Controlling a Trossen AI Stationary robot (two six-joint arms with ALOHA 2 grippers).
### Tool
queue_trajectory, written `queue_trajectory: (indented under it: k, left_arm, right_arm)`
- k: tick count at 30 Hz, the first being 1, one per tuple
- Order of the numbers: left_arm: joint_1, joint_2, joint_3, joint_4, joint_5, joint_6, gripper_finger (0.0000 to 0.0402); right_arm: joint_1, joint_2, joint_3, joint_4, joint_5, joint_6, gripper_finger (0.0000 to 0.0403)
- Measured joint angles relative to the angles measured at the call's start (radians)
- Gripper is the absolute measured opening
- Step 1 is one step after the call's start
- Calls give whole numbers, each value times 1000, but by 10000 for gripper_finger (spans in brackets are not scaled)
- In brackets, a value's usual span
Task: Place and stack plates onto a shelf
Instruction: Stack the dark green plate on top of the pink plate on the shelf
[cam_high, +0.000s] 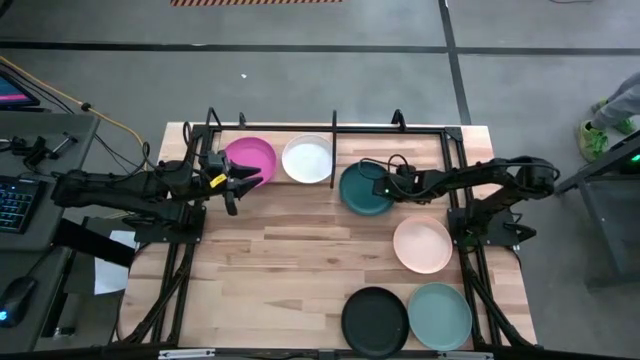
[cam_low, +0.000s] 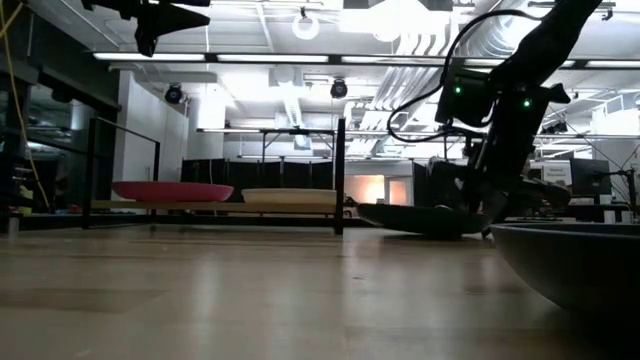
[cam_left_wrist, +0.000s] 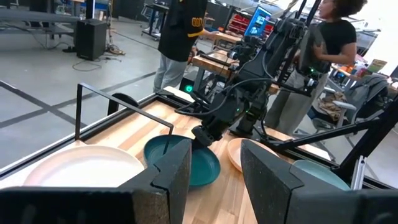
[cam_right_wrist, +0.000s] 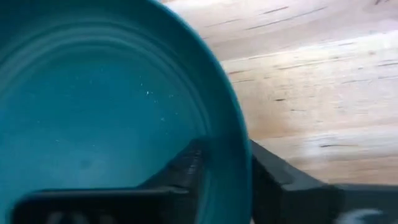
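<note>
Teal plate (cam_right_wrist: 106, 112) rim between right pincer (cam_right_wrist: 227, 180) fingers

two plates (cam_high: 250, 159) on the shelf (cam_high: 334, 128) side by side; four on table (cam_high: 270, 270) right of them

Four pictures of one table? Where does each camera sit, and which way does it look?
High view: overhead, straight down; both arms, the left end effector open by the pink plate.
Low view: tabletop height, looking across; the right end effector gripping the teal plate.
Left wrist view: on the left arm, over its own fingers, toward the right arm.
Right wrist view: on the right arm, close on the teal plate's rim.
All four show the teal plate.
</note>
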Motion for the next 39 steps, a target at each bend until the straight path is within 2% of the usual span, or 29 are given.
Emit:
queue_trajectory:
  k: [2,3,9,14,19,23,26,29,34,39]
  left_arm:
    - [0,0,0,1,-1,0,131]
    - [0,0,0,1,-2,0,131]
    - [0,0,0,20,-12,0,131]
    - [0,-1,0,37,-12,0,131]
    - [0,-2,0,58,-12,0,131]
    - [0,-2,0,63,-22,0,131]
    - [0,-1,0,93,-28,1,131]
    - [0,-1,0,207,-29,1,131]
    - [0,-2,0,462,-30,3,131]
    - [0,-2,0,634,-27,77,131]
  right_arm:
    - [-1,-2,0,4,15,17,26]
    - [-1,-6,0,11,19,19,14]
    - [-2,-83,-5,-27,35,-2,3]
    - [-14,-254,-5,-130,18,-128,0]
    - [-2,-464,29,-330,-156,-288,0]
    - [61,-523,123,-512,-312,-356,0]
    - [137,-509,201,-497,-407,-405,0]
    - [210,-446,283,-425,-419,-409,0]
    - [281,-248,469,-262,-324,-452,0]
    - [268,-22,723,-170,-208,-585,0]
